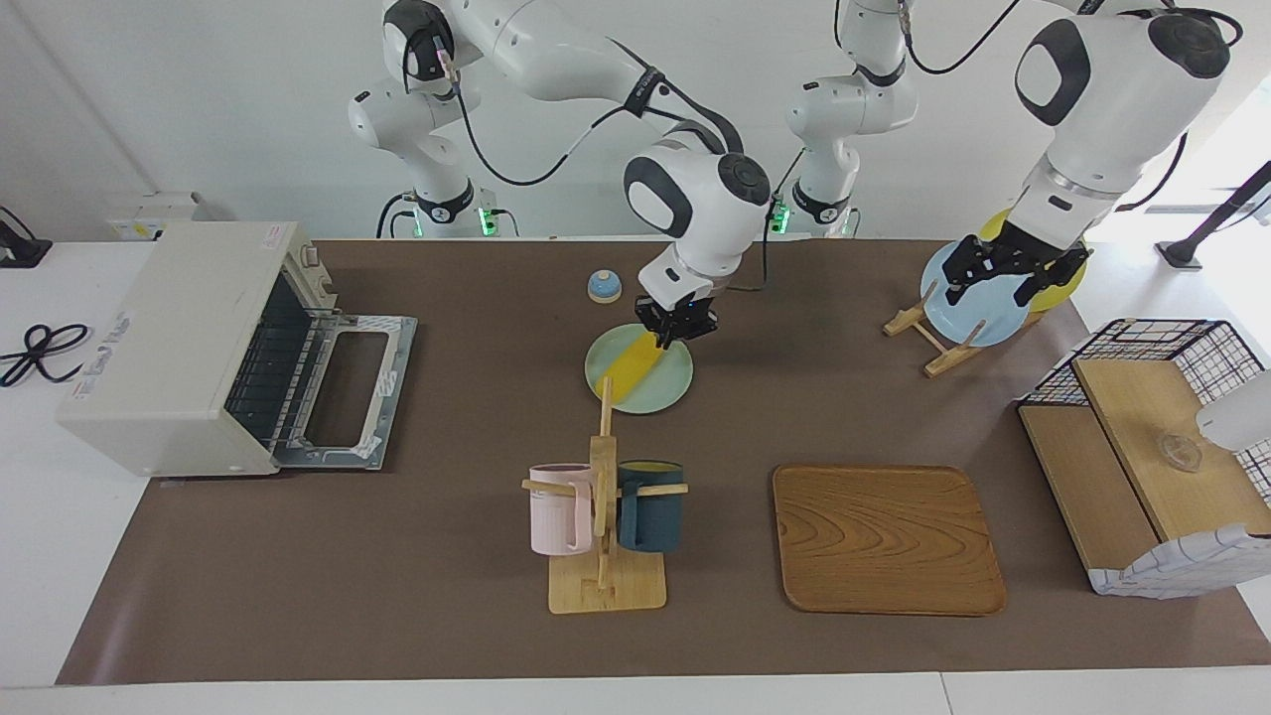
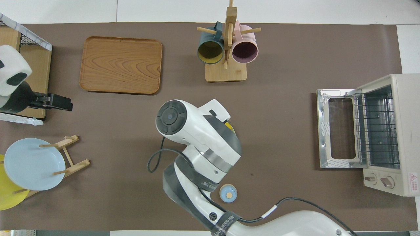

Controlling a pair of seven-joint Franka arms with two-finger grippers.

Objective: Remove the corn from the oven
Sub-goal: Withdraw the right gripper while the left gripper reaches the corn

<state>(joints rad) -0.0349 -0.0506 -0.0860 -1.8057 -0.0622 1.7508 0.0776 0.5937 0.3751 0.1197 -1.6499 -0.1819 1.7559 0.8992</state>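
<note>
Although the task asks me to take the corn out of the oven, the cob already lies well away from it, flat on the pale green plate near the middle of the tabletop, nearer to the robots than the mug rack. From the facing view I judge the main job done: the oven stands at the right arm's end of the tabletop with its glass door dropped open, and I see nothing on the wire rack inside. My right gripper hangs just over the plate's edge nearest the robots, above the cob's end, its fingers closed on nothing; whether the tips touch the cob I cannot tell. In the overhead view the right arm's wrist covers almost all of the plate and corn. My left gripper waits high over the edge of the wooden-shelved wire rack at the left arm's end, fingers spread wide and empty. What is left, as I read it, is little: draw the right arm back clear of the plate, and perhaps shut the oven door, though the task does not ask for that. The small blue bell sits near the plate, closer to the robots, so I would mind it on the way back.
</note>
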